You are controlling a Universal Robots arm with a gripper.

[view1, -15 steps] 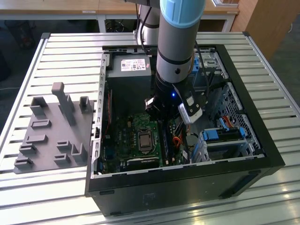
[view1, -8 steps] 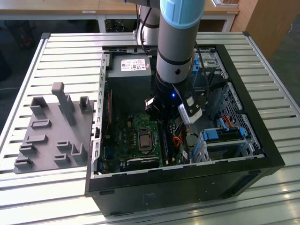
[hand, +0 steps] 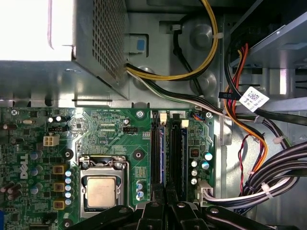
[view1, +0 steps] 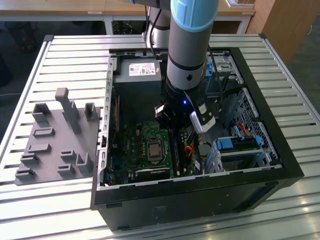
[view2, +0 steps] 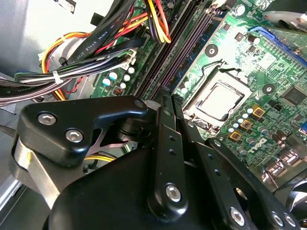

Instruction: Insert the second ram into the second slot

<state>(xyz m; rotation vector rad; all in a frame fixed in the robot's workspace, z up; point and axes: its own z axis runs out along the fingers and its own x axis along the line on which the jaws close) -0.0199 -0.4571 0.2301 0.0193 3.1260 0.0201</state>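
In the first wrist view two thin blue sticks stand in the motherboard's memory slots, side by side. The second ram (hand: pixel 163 158) runs straight out from my fingertips, and the other stick (hand: pixel 181 158) sits one slot over. My gripper (hand: pixel 165 205) is shut, its tips together over the near end of those slots; nothing shows between them. In the second wrist view the shut gripper (view2: pixel 165 99) hangs just above the dark slot rows (view2: pixel 184 48). In the exterior view the gripper (view1: pixel 170 124) is low inside the open computer case (view1: pixel 280 165), beside the processor socket (view1: pixel 154 148).
Bundled black, yellow and red cables (hand: pixel 268 182) crowd the side of the slots away from the processor socket (hand: pixel 101 191). The power supply box (view1: pixel 137 80) fills the case's far corner. Light-blue drive brackets (view1: pixel 240 145) sit at the exterior view's right. A grey holder fixture (view1: pixel 55 140) lies outside the case.
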